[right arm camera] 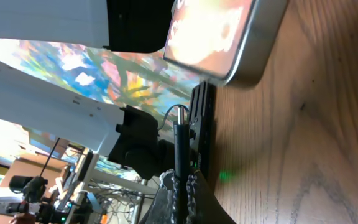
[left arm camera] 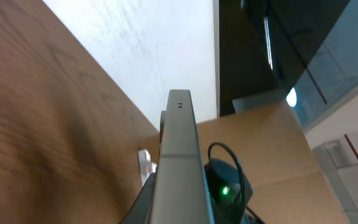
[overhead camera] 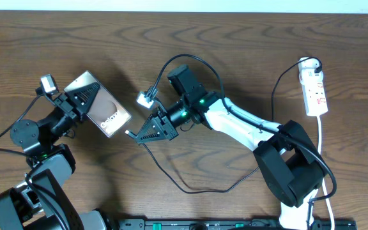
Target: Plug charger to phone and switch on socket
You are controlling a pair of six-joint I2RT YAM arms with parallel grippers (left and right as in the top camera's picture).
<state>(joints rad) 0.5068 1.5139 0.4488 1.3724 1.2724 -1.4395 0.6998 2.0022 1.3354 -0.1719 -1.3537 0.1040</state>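
The phone (overhead camera: 101,102), a glossy brownish-grey slab with white lettering, is held tilted by my left gripper (overhead camera: 74,103), which is shut on its far end. In the left wrist view the phone's edge (left arm camera: 179,162) runs up between the fingers. My right gripper (overhead camera: 147,131) is shut on the charger's plug tip (overhead camera: 128,133), which sits just right of the phone's lower end, a small gap apart. In the right wrist view the plug tip (right arm camera: 179,134) points up at the phone's end (right arm camera: 229,37). The socket (overhead camera: 314,86), a white power strip, lies at the far right.
The black charger cable (overhead camera: 197,185) loops across the table below the right arm. A white cord (overhead camera: 322,153) runs down from the socket. A small camera sits by the right wrist.
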